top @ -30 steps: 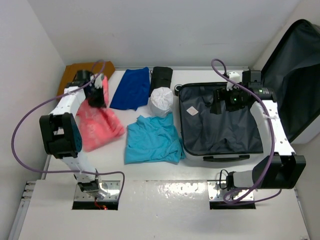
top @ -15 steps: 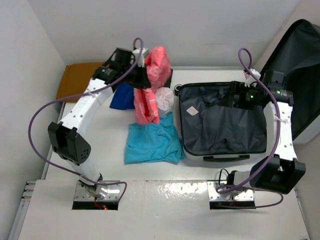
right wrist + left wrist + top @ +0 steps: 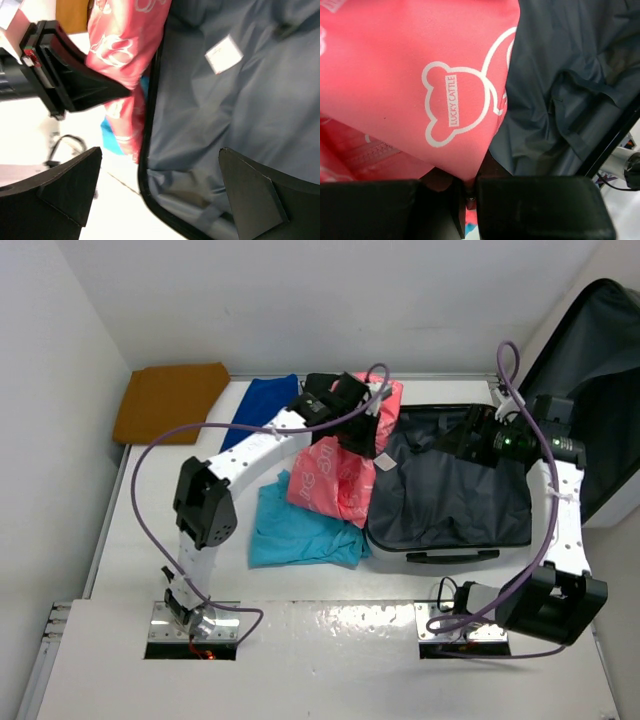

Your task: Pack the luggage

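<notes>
White table (image 3: 130, 530) in a plain white corner, and the luggage (image 3: 450, 505) sits open on its right side with the dark grey lining bare as far as I can see, so packing's barely started imo. The left gripper (image 3: 365, 432) is clenched on a pink garment (image 3: 335, 475) dangling across the case's left rim, while the right gripper (image 3: 470, 437) hangs spread wide and empty over the lining. The teal shirt (image 3: 300, 530) and blue cloth (image 3: 262, 410) lie on the table, not yet packed.

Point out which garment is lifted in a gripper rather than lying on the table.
The pink garment with the white bear print, pinched in the left gripper at the luggage's left rim. The turquoise shirt and the dark blue cloth lie flat.
</notes>
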{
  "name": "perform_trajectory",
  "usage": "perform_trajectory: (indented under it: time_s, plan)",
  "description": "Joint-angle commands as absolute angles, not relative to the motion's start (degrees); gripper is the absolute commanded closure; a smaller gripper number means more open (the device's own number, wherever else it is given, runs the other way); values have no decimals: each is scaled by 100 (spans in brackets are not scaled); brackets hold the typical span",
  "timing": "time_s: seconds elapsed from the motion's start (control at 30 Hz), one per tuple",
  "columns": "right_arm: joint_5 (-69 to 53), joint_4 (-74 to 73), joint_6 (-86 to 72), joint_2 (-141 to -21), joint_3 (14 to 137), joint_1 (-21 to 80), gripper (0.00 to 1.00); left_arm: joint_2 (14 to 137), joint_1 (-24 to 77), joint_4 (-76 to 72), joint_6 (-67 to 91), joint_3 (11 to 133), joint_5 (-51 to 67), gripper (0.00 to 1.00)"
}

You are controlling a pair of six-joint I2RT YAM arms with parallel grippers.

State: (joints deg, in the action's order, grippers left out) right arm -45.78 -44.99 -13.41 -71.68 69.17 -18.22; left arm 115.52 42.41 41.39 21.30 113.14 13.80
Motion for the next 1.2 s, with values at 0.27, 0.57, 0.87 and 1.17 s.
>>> perform_trajectory:
  time_s: [0.27,0.57,0.87,1.17]
  plan:
    - [-4624,-2515,-3760,-7558,5652,-1476,0,11469,4535,1742,3032,10898,2522,100]
    - [-4140,-2135,-3964,-7084,5177,-1916,0,12454,4729,1153,4086,11584,2838,85]
    - [-4105,-1777,-4052,-7163,4658,-1942,0,11806,4290,1099,3570,11162,2777,0]
    - [-3569,-1162,-4315,-7541,4096,-1058,0,10153,3851,870,2769,10986,2427,0]
